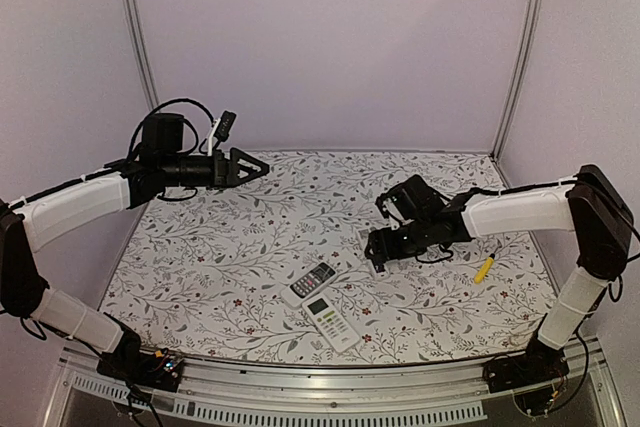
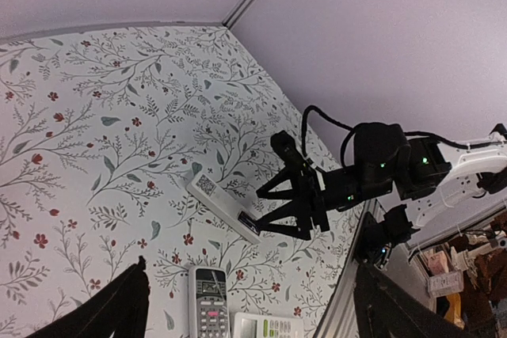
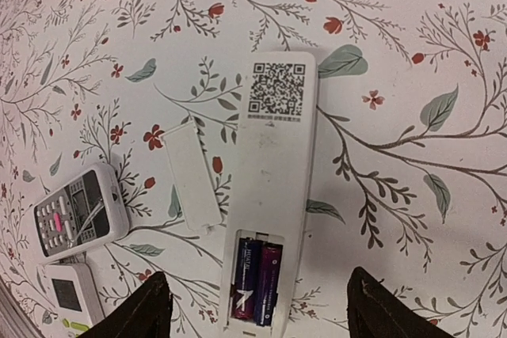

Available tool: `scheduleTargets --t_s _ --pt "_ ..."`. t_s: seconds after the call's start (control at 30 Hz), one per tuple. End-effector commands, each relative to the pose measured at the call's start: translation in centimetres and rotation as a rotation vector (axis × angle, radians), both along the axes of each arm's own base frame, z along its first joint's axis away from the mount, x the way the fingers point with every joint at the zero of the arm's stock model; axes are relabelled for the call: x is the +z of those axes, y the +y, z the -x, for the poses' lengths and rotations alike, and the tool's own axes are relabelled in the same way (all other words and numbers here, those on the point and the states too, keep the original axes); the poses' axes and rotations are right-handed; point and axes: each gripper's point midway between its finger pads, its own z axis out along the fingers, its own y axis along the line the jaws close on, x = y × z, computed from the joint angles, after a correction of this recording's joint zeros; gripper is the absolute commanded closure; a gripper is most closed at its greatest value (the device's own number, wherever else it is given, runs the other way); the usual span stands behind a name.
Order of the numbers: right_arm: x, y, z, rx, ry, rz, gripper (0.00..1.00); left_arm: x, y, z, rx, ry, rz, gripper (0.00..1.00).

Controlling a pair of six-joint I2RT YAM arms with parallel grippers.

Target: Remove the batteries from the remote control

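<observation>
- Compartment access: done. The remote control (image 3: 277, 187) lies face down on the surface (image 3: 412, 53), QR label up. Its battery cover (image 3: 190, 172) is off and lies flat just beside the remote's left edge.
- Battery removal: not done. Both batteries (image 3: 257, 282), one dark blue and one purple-red, sit side by side in the open bay at the near end of the remote control. No battery is visible loose on the surface.
- Right gripper (image 2: 261, 211): released. It hovers directly above the bay end, fingers spread wide to either side of the remote control, grasping nothing.
- Left gripper (image 1: 255, 167): released and empty. It is raised over the far left of the surface, well apart from the remote control.
- Other items: a grey-faced remote (image 3: 75, 215) and a white remote (image 3: 67, 294) lie face up nearby; a yellow tool (image 1: 483, 269) lies to the right. Neither arm touches them.
- Remaining work, as judged: lift out each battery and set it on the surface. Roughly the first half of the task is complete.
</observation>
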Motion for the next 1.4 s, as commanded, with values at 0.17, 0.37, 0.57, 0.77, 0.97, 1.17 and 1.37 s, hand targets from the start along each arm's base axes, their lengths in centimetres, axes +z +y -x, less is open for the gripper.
scheduleTargets --t_s 0.17,0.37,0.57,0.77,0.97,1.17,1.37 --pt "-0.7 1.4 -0.9 -0.038 -0.065 0.165 0.3 -0.3 0.1 -0.1 0.004 0.014 -0.007 0.11" --pt "-2.6 1.4 -1.1 -0.036 -0.065 0.263 0.35 -0.1 0.1 0.0 0.002 0.012 -0.004 0.11" --pt "-3.6 1.3 -0.9 -0.024 -0.049 0.279 0.41 0.0 0.1 0.0 -0.001 0.01 -0.002 0.11" --pt "-4.5 1.9 0.0 0.048 -0.026 0.254 0.58 -0.1 0.1 0.0 -0.001 0.013 -0.002 0.11" --pt "-4.6 1.7 1.1 0.137 -0.036 0.254 0.68 -0.2 0.1 0.0 -0.002 0.015 -0.003 0.11" --pt "-4.3 2.2 2.9 0.319 -0.057 0.232 0.69 -0.3 0.0 0.0 -0.001 0.018 -0.005 0.11" --pt "-4.2 0.7 3.1 0.364 -0.087 0.313 0.64 -0.5 0.1 -0.2 0.002 0.02 -0.009 0.11"
